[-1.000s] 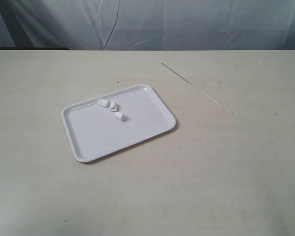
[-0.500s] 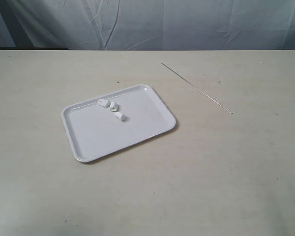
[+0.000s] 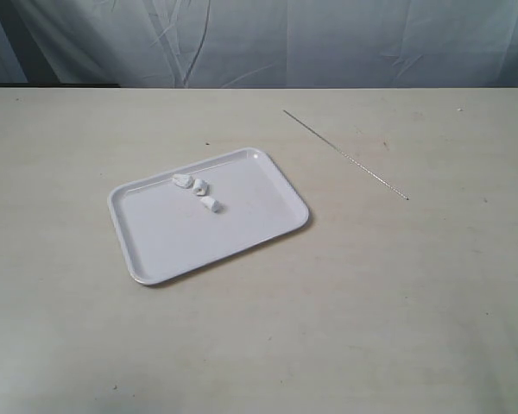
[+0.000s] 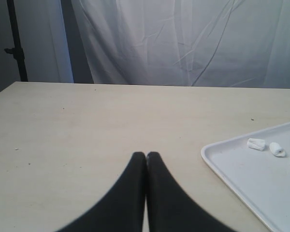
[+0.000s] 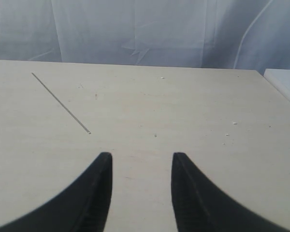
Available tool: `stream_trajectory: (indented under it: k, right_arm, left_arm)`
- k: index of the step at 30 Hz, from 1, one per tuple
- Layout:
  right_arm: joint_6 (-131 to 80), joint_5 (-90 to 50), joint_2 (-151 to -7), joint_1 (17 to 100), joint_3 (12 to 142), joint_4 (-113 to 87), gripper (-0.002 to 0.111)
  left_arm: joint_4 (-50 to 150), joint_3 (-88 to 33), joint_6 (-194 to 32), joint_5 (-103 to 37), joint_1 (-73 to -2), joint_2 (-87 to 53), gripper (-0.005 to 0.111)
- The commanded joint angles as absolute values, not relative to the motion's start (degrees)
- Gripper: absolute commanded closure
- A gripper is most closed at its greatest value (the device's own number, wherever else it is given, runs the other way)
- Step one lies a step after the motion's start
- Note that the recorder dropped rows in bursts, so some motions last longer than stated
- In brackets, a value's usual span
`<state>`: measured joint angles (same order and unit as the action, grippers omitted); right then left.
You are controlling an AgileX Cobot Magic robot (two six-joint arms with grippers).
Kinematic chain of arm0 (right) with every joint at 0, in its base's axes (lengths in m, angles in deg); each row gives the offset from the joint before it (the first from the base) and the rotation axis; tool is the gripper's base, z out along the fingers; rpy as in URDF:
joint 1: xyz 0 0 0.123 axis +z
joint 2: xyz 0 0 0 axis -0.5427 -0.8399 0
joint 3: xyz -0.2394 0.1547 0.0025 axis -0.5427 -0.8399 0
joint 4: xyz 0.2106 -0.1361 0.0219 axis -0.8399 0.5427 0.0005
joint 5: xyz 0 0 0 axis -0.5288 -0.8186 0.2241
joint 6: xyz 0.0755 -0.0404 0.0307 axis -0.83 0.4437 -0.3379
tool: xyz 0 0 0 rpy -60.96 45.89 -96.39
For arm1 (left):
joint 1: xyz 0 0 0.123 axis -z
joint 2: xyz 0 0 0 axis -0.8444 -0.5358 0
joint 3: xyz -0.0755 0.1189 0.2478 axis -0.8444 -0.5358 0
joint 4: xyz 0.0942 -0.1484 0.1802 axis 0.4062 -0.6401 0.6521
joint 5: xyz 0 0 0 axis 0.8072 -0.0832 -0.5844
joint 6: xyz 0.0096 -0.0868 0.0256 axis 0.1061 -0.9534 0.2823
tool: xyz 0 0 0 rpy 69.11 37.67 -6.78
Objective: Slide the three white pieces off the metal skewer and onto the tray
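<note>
Now thin metal skewer (image 3: 345, 154) bare, flat white tray (image 3: 155, 259)

Three white pieces (image 3: 199, 186) lie on the tray (image 3: 207, 243), the seemingly bare skewer (image 3: 345, 154) well apart.

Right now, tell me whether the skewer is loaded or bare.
Bare: the metal skewer lies alone on the table; three white pieces rest on the tray.

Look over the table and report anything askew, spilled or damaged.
Nothing is spilled or damaged. The tray sits turned at an angle to the edges of the table. The three white pieces lie loose in a short row on it, near its far long rim. The metal skewer lies bare on the table, apart from the tray.
</note>
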<state>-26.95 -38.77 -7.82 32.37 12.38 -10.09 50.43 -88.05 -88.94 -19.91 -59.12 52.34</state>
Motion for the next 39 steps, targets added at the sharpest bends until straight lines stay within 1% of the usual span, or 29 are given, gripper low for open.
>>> stream_trajectory:
  k: [1, 39]
  right_arm:
    - [-26.5, -38.5, -7.5, 32.0, 12.3, -10.1, 0.069]
    - [-26.5, -38.4, -7.5, 32.0, 12.3, -12.2, 0.069]
  left_arm:
    - [50.1, -88.3, -89.1, -19.8, -59.3, 52.6, 0.107]
    - [50.1, -88.3, -89.1, -19.8, -59.3, 52.6, 0.107]
